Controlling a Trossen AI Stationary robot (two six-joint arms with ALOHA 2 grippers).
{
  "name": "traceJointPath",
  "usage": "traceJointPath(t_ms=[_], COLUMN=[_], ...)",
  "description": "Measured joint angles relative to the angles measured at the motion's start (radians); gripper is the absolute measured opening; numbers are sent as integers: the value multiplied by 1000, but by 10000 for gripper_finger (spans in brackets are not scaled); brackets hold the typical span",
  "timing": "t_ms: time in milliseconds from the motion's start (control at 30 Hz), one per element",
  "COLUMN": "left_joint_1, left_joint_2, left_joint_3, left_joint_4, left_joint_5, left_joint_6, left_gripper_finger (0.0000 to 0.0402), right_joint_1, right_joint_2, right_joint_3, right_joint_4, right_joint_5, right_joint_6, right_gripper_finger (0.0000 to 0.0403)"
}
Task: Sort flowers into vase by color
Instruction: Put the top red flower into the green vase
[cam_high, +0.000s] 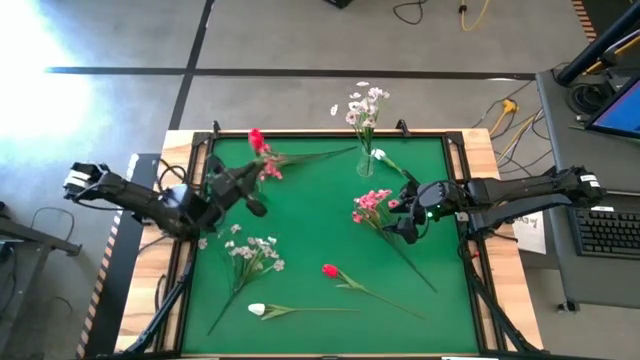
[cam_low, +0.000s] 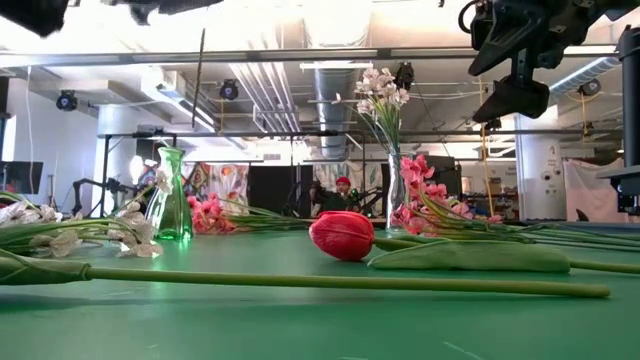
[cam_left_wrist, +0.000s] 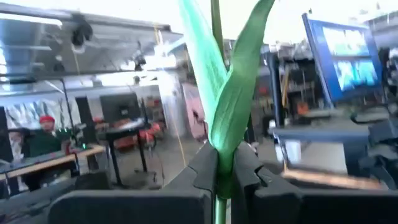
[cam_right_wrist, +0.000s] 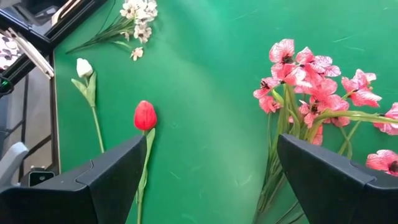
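My left gripper (cam_high: 248, 184) is over the table's far left, shut on a red flower (cam_high: 257, 140) that stands up out of it. The bud is out of the left wrist view, which shows only stem and leaves (cam_left_wrist: 227, 93). My right gripper (cam_high: 408, 222) hangs open above a pink flower bunch (cam_high: 372, 207) lying flat at centre right. A clear vase (cam_low: 397, 195) at the far edge holds white sprays (cam_high: 367, 105). A green vase (cam_low: 172, 205) stands at the far left. A red tulip (cam_high: 330, 270), white sprays (cam_high: 252, 250) and a white bud (cam_high: 257, 310) lie near the front. My left gripper pinches the red flower's green stem where two long leaves branch off (cam_left_wrist: 222, 163), between its two fingers (cam_left_wrist: 202, 171). The fingers lie across the stem. The flower is lifted clear of the table, its stem rising past the fingertips.
More pink blossoms (cam_low: 205, 212) lie behind the green vase, their stem running toward the clear vase. Another white bud (cam_high: 378, 153) lies beside the clear vase. Wooden table rims (cam_high: 180, 140) frame the green mat; a desk with a keyboard (cam_high: 610, 230) stands at the right.
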Motion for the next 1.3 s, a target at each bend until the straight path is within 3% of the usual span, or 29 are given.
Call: traceJointPath(t_ms=[133, 300, 667, 800, 867, 1100, 1300], left_joint_1=[26, 54, 78, 78, 78, 78, 78], left_joint_2=[-33, -53, -73, -74, -75, -52, -26], left_joint_3=[-114, -189, -181, -168, -168, -170, -169], left_joint_4=[149, 186, 207, 206, 206, 207, 213], left_joint_5=[18, -26, -38, -43, -43, -42, -36], left_joint_6=[25, 41, 33, 39, 23, -4, -27], left_gripper_finger=[0, 0, 0, 0, 0, 0, 0], right_joint_1=[0, 0, 0, -12, -11, -13, -20], right_joint_2=[0, 0, 0, 9, 26, 84, 144], right_joint_3=[0, 0, 17, 154, 235, 473, 637], right_joint_4=[2, 5, -2, -186, -316, -566, -769], right_joint_5=[10, 10, -15, -189, -219, -96, -68], right_joint_6=[0, -6, 36, 197, 247, 189, 151], right_gripper_finger=[352, 352, 352, 352, 352, 352, 352])
